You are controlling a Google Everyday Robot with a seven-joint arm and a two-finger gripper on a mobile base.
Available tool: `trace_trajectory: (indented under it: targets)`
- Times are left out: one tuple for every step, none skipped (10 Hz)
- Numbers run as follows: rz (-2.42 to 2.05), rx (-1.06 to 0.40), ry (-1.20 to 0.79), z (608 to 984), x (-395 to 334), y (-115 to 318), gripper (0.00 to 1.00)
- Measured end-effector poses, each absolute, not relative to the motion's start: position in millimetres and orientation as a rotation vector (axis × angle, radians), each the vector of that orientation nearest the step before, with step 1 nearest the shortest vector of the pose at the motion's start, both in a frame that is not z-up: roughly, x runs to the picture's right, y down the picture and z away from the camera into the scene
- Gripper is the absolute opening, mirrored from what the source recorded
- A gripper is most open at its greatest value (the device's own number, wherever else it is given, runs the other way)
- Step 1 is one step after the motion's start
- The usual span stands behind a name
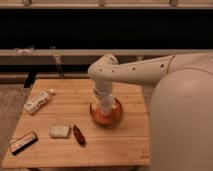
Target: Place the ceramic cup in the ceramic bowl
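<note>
White plastic fills the right side of the view, where the robot's body and arm [150,72] bulk over everything else; the arm reaches leftward, bends at a rounded elbow and drops straight down toward the table. Next in size is the pale wooden table [125,145], its slatted top running across the lower half of the scene. The ceramic bowl [106,114] sits right of the table's middle, orange-brown with a glossy inside, directly under the descending wrist. The gripper [106,108] hangs well above the bowl's rim, and whether it is spread or closed cannot be told. The ceramic cup cannot be made out apart from the pale wrist above the bowl. A white labelled bottle [38,101] lies on its side near the table's left edge. A pale wrapped packet [59,131] rests toward the front left, a dark flat bar [23,142] near the front left corner, and a small dark red object [79,135] just right of the packet.
</note>
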State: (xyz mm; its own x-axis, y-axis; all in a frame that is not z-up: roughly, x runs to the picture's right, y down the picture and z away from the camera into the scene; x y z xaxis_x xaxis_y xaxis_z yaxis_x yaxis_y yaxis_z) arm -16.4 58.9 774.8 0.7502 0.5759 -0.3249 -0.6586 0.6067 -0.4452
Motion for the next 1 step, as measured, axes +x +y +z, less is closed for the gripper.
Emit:
trace_trajectory:
  targets:
    - [0.713, -0.580, 0.147, 774.2, -18.3, 57.1, 0.80]
